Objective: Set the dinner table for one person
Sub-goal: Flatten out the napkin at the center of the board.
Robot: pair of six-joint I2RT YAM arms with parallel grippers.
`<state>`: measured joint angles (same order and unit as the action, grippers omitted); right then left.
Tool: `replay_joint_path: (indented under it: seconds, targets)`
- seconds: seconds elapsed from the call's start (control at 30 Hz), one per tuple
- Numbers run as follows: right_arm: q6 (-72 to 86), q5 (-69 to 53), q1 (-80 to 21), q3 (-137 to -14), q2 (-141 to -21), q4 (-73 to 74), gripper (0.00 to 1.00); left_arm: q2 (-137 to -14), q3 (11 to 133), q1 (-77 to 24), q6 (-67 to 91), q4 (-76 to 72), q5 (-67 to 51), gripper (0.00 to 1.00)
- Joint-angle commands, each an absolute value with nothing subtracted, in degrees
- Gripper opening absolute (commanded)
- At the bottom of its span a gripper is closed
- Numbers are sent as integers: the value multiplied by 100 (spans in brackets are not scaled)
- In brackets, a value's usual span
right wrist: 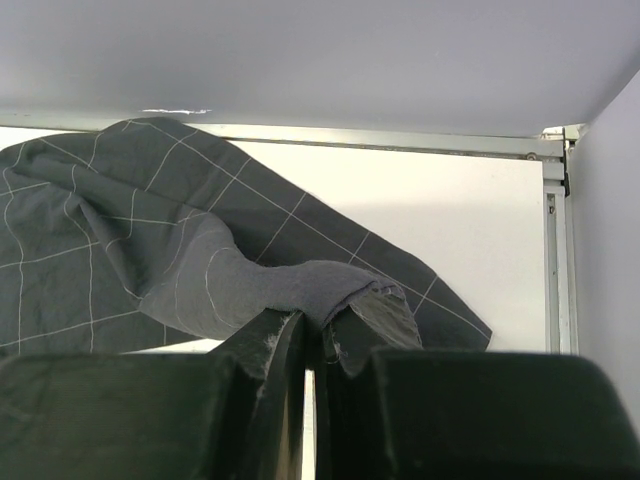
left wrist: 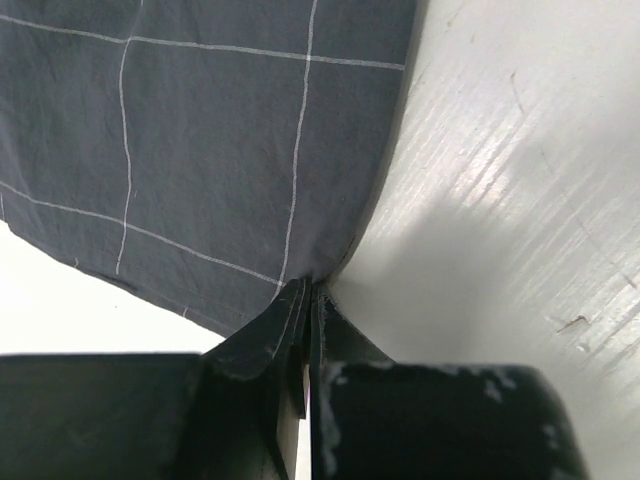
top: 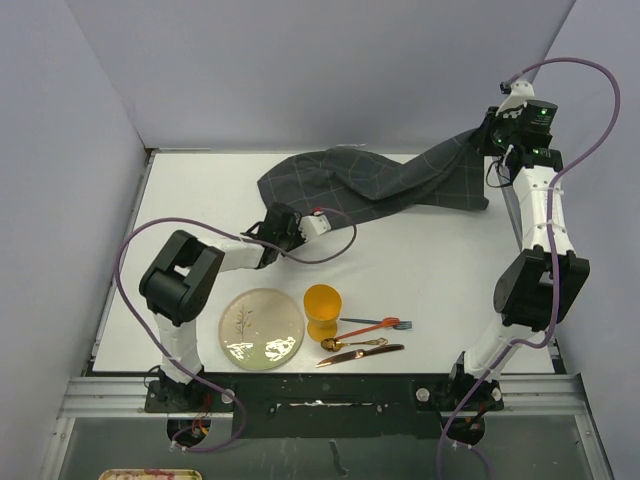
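Looking down from above, one dinner table fills the view, white; on it lie one dark grey cloth at the far side, one plate at the near side, one orange cup just right of the plate, and four utensils right of the cup: a fork, a red-orange utensil, a spoon and a knife; the left gripper meets the cloth's near left corner, the right gripper its far right end, which is lifted; the jaws are too small to read here.

From the left wrist, the left gripper is closed on a corner of the cloth; bare table lies to the right; the fingers' lower parts are cut off.

From the right wrist, the right gripper is clamped on a bunched fold of the cloth, which trails left over the table; the pinched edge is hidden between the jaws.
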<state>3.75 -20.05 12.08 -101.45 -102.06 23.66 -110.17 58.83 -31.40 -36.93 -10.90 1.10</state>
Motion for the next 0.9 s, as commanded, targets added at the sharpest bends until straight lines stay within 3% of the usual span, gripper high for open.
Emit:
replay_joint_path:
  seconds: [0.0, 0.43, 0.87]
  targets:
    - [467, -2069, 1265, -10312, -10354, 2057, 0, -10761, 6209, -3045, -3793, -1191, 147, 0]
    - [442, -2084, 1367, -10389, -10248, 2030, 0, -9388, 7284, -2752, -3931, -442, 421, 0]
    - [-243, -2021, 1587, -10045, -9318, 2245, 0, -8312, 6921, -2583, -4386, 175, 736, 0]
